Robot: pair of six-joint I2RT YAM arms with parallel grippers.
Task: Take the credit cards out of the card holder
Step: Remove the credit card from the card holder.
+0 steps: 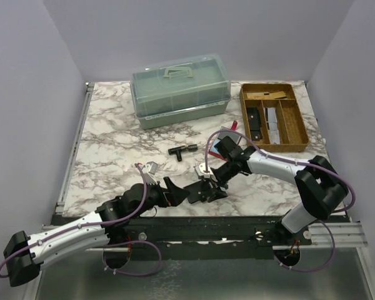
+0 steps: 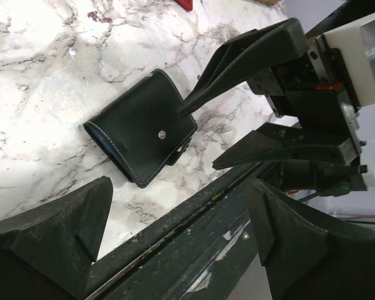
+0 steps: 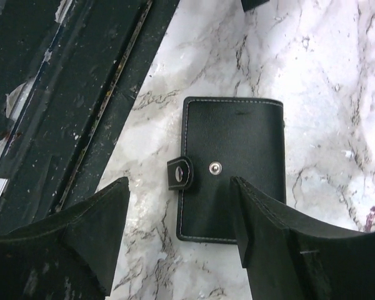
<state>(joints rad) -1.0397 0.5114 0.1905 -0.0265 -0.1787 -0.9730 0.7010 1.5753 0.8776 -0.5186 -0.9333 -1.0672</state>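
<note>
Below the right fingers [image 3: 69, 240] lies the card holder [image 3: 237, 150].

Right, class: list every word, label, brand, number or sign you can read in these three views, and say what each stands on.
None: no readable text in any view.
The black card holder shows only pale stitching and a metal snap, with no brand.
The green lidded box and the wooden tray carry no marking that can be made out in the top view.
</note>
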